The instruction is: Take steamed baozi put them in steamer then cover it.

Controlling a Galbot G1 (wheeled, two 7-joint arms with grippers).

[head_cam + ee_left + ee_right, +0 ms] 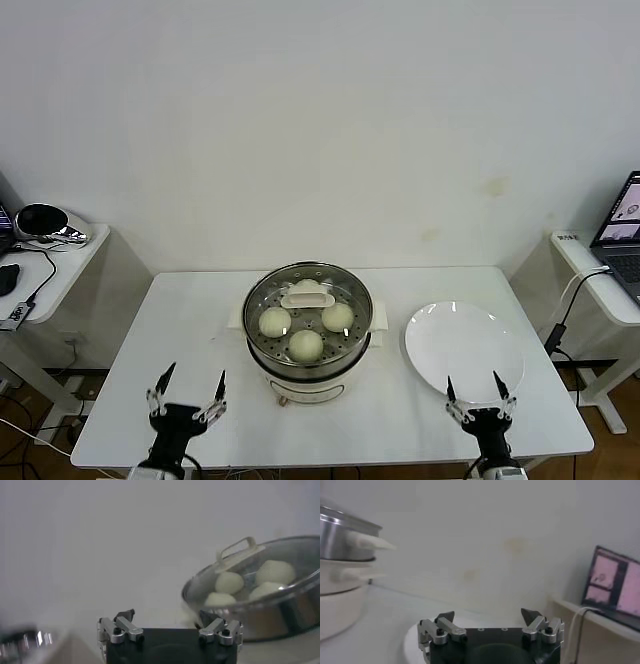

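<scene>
I've got my left gripper (188, 392) and right gripper (481, 392) both spread wide, empty, raised over the table's near edge; glass cover (307, 303) sits on the steamer (308, 362), baozi (305, 344) inside. My worry: the cover could slide if nudged.

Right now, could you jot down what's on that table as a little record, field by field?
steamer: centre of the white table
cover: on the steamer, closed
steamed baozi: inside under the glass; three plainly seen, a fourth cannot be confirmed
white plate: bare, to the steamer's right
left end effector: open, holding nothing, at the table's near edge
right end effector: open, holding nothing, over the plate's near rim
</scene>
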